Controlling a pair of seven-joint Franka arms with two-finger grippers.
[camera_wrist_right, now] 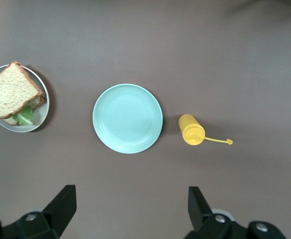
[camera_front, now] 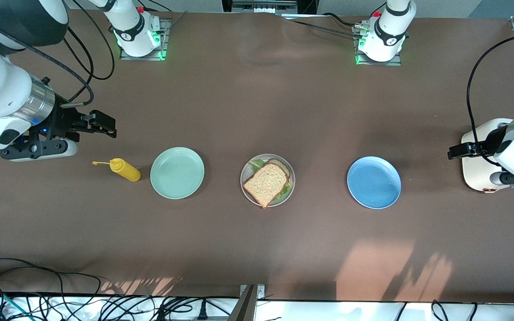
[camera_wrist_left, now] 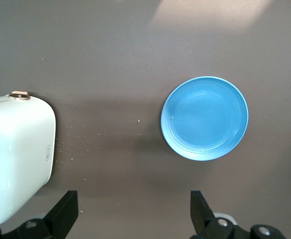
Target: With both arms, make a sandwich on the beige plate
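**Assembled sandwich on centre plate; both grippers raised and spread**

The sandwich (camera_front: 267,182) is seen resting on the beige plate (camera_front: 246,191), which is positioned at the middle of the table. The top slice of brown toast is laid at an angle, one corner projecting just past the plate rim on the side nearer the front camera. Green lettuce is visible at the edges beneath the top slice, and a second slice shows under it.

The plate is located between the two grippers and well apart from both. The right gripper (camera_front: 105,125) is held in the air over bare table at the right arm's end, with its fingers (camera_wrist_right: 60,204) spread and nothing gripped. The left gripper (camera_front: 455,152) is held over the table at the left arm's end, just beside a white appliance (camera_front: 478,171); its fingers (camera_wrist_left: 65,209) are likewise spread and nothing is gripped.

Between the beige plate and the right gripper, a mint green plate (camera_front: 177,173) is found, with nothing on it. A yellow squeeze bottle (camera_front: 124,170) stands upright beside that plate, closer to the right gripper, its nozzle pointed away from the plate.

Between the beige plate and the left gripper, a blue plate (camera_front: 374,182) is found, also holding nothing. In the left wrist view, fine crumbs are scattered on the table between the blue plate and the appliance.
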